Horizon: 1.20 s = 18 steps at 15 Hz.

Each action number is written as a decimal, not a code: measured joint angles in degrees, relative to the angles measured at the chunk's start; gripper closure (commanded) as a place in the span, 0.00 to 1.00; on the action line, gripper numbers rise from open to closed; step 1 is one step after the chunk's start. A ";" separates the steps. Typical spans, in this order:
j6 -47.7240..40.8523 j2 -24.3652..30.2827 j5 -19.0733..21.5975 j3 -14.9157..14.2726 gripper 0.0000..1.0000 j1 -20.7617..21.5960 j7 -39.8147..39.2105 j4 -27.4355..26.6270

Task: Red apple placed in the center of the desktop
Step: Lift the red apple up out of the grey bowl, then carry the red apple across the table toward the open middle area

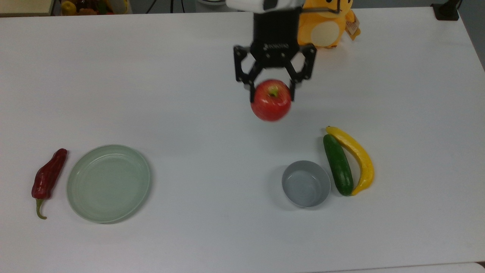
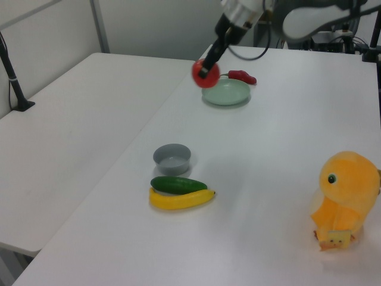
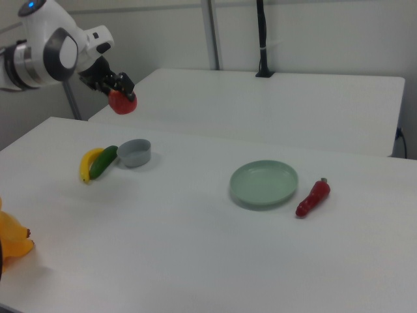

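The white arm reaches high over the plain white desktop (image 1: 212,94), its black two-finger gripper (image 1: 271,91) pointing down, clamping the glossy round red apple (image 1: 271,101) in mid-air, well above the empty grey bowl (image 1: 306,184).

arm (image 1: 265,3): cut by top edge | plush toy (image 1: 326,22): head cropped

Round glossy red apple (image 1: 271,100) w/ faint yellow speckles, green-yellow stem dimple facing up in the top view, hangs pinched in my black two-finger pincer (image 1: 271,89), clear of the large plain white matte desktop (image 1: 189,76), no contact w/ it.
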State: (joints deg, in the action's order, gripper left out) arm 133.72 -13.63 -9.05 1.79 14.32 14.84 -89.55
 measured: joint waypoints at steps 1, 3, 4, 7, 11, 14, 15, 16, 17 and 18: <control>-3.17 1.48 0.61 0.01 0.56 -0.58 0.00 -0.58; -8.66 4.18 2.06 0.02 0.56 -1.98 -0.01 -2.24; -10.95 5.51 2.56 0.02 0.56 -2.67 -0.23 -3.49; -16.41 9.28 4.06 0.03 0.56 -4.45 -4.42 -8.03; -21.48 11.92 5.73 0.03 0.57 -8.00 -13.04 -12.83; -21.87 11.98 5.83 0.03 0.58 -10.64 -17.15 -16.92; -21.86 11.97 5.83 0.03 0.58 -11.25 -17.68 -18.37; -21.54 11.95 5.83 0.03 0.58 -11.82 -17.92 -19.72; -20.80 11.94 5.83 0.04 0.58 -12.33 -18.00 -20.86; -19.47 11.93 5.83 0.04 0.58 -12.87 -18.04 -22.08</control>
State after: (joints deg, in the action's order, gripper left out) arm 114.24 -1.70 -3.22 1.83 1.45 -3.20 -111.64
